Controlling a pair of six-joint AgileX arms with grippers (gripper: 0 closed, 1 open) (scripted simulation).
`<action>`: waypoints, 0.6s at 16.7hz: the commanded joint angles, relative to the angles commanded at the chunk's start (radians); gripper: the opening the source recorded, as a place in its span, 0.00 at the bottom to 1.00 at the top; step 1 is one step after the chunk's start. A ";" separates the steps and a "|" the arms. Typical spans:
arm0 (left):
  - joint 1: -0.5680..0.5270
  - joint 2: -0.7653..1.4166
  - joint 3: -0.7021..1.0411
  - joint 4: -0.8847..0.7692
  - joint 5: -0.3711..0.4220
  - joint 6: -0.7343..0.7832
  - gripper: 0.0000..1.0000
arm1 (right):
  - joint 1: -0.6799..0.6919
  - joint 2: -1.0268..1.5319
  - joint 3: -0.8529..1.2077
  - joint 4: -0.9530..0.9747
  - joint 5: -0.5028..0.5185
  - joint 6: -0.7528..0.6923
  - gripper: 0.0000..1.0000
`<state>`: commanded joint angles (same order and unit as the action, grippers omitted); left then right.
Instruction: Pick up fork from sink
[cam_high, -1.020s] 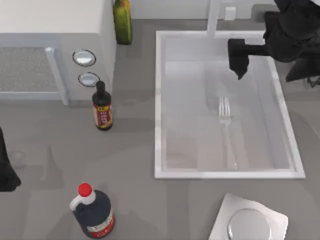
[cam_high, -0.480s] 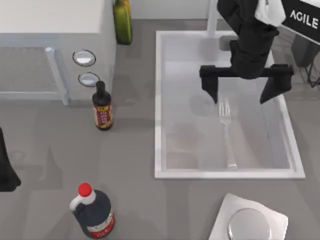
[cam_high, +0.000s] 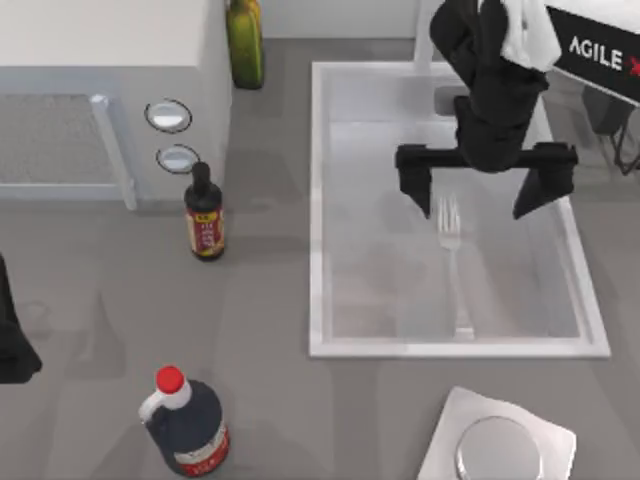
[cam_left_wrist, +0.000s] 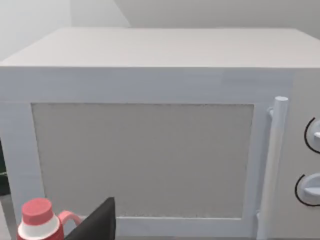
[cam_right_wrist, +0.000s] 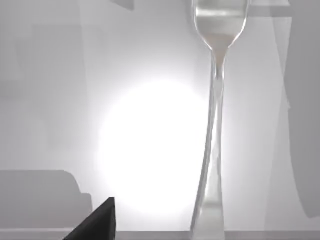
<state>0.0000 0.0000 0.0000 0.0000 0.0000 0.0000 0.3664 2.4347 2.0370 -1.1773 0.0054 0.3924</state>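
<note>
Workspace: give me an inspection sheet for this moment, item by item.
Surface: grey table, with the sink set at its right.
Job's things: fork lies flat on the sink floor, tines toward the faucet, untouched.
Clutter: white microwave at left; green bottle beside it; small dark sauce bottle in front of it; red-capped dark jug near the front edge; metal lid on a tray below the sink.
Grippers: right claw open, hanging over the sink above the fork's tines, not gripping. Left arm parked at the table's left edge.
Cables: thin black ones at the right edge, beside the right arm.
Surroundings: pale wall behind the microwave.
</note>
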 joint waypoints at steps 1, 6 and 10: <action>0.000 0.000 0.000 0.000 0.000 0.000 1.00 | 0.001 0.018 -0.021 0.041 0.000 0.000 1.00; 0.000 0.000 0.000 0.000 0.000 0.000 1.00 | 0.004 0.128 -0.142 0.286 0.002 0.002 1.00; 0.000 0.000 0.000 0.000 0.000 0.000 1.00 | 0.006 0.171 -0.186 0.361 0.002 0.004 1.00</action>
<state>0.0000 0.0000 0.0000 0.0000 0.0000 0.0000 0.3723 2.6056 1.8512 -0.8164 0.0078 0.3960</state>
